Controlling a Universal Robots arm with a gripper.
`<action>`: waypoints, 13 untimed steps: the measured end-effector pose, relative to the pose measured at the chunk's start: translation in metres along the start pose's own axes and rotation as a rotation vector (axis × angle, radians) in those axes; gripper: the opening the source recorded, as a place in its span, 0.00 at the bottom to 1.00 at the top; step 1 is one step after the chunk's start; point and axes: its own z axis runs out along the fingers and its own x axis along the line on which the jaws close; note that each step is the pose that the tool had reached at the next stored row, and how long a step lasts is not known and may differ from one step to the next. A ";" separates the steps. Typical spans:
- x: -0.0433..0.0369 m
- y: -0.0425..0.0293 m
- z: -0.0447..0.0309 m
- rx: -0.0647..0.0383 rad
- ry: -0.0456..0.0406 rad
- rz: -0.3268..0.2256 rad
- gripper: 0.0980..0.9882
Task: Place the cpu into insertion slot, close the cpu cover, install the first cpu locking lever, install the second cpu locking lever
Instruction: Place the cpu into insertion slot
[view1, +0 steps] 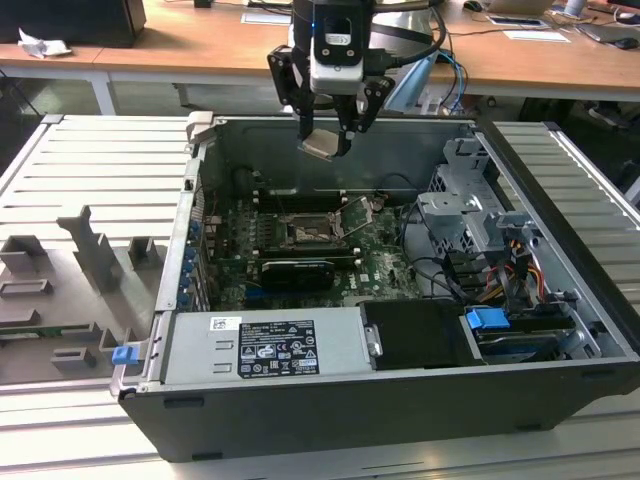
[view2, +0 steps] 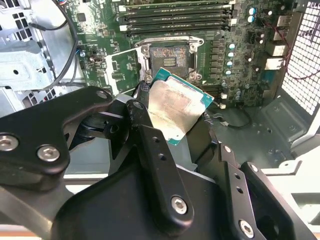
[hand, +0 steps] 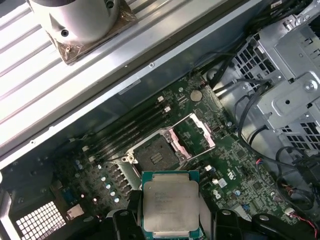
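Closest to the exterior view's camera is the dark front wall of the open computer case (view1: 350, 410), with a white label (view1: 262, 348) on the grey box behind it; its print is too fine to read. Above the case hangs the tool (view1: 326, 135), closed on the cpu (view1: 320, 150), which it holds tilted and well clear of the board. Far below the tool lies the insertion slot (view1: 305, 232), and just beside the slot the cpu cover (view1: 357, 215) stands raised. That leaves the socket bare, I judge, so the chip can go down into it.

In the second wrist view the tool's black links fill the foreground. The cpu (view2: 177, 107) is pinched by its opposite edges, pale metal face free, probably to keep pressure off the face and the contacts. Beyond the tool's tip sits the insertion slot (view2: 169, 59), empty.

In the first wrist view the cpu (hand: 171, 205) shows faint engraved lines that I cannot make out. Ahead of the tool are the empty insertion slot (hand: 156, 156) and the open cpu cover (hand: 209, 136).
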 end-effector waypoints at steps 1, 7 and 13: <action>0.0000 0.0000 0.0000 0.000 -0.0004 0.005 0.50; 0.0000 0.0000 0.0000 -0.001 -0.0029 0.032 0.50; 0.0000 0.0000 0.0000 -0.001 -0.0053 0.059 0.50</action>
